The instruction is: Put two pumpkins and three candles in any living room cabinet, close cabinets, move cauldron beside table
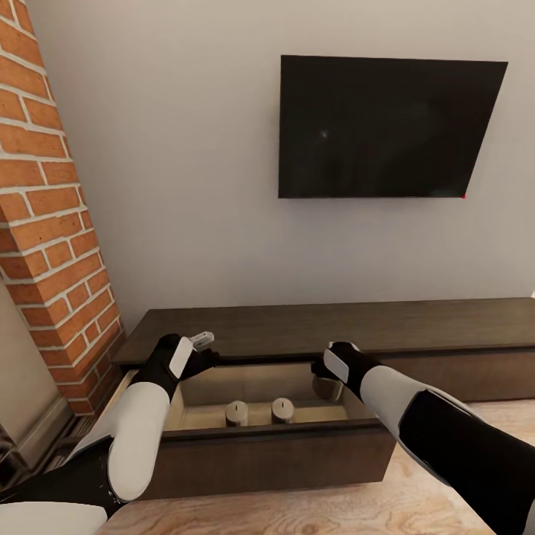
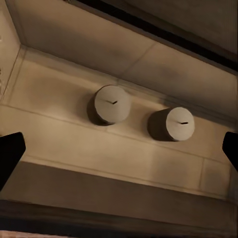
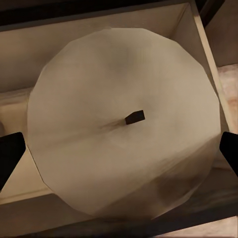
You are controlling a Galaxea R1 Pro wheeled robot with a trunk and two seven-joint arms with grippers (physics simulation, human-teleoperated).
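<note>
The long dark-brown cabinet (image 1: 319, 327) stands against the wall with its left drawer (image 1: 275, 452) pulled out. Two stubby candles (image 1: 236, 412) (image 1: 282, 409) stand upright side by side on the drawer's pale floor; the left wrist view shows them from above (image 2: 112, 104) (image 2: 179, 124). My left gripper (image 1: 203, 348) (image 2: 119, 151) hovers open over the drawer's left end with nothing between its fingers. My right gripper (image 1: 325, 374) (image 3: 119, 152) is over the drawer's right end, shut on a third candle (image 1: 324, 388) (image 3: 124, 124) that hangs slightly tilted inside the drawer.
A black TV (image 1: 386, 126) hangs on the wall above the cabinet. A red brick column (image 1: 44, 223) rises at the left, close to the drawer's left end. Light wooden floor (image 1: 312, 513) lies in front of the drawer.
</note>
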